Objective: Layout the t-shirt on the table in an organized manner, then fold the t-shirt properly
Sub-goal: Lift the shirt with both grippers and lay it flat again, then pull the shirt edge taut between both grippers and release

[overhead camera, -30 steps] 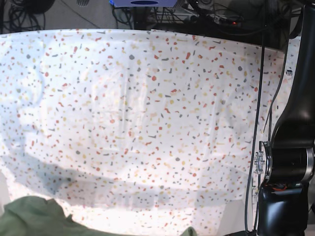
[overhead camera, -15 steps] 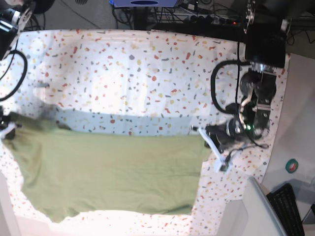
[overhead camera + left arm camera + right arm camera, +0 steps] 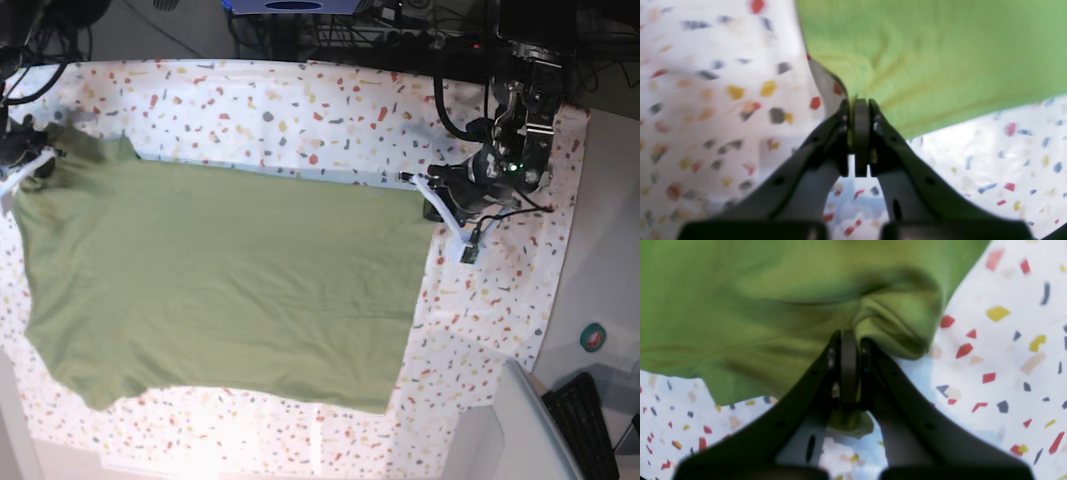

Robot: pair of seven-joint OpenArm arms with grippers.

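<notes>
Both arms reach low across the table (image 3: 300, 100). The left tool (image 3: 425, 190) and right tool (image 3: 25, 160) each pinch a corner of the t-shirt (image 3: 220, 280), jaws closed tight. The t-shirt now lies nearer the table's far edge than half a second ago.

Overhead lighting is bright and even. Glare washes out the near edge of the tabletop (image 3: 300, 440) in the base view. Both wrist views are soft (flecks smeared, fingers (image 3: 843, 133) out of focus), with bluish shadows beneath.
</notes>
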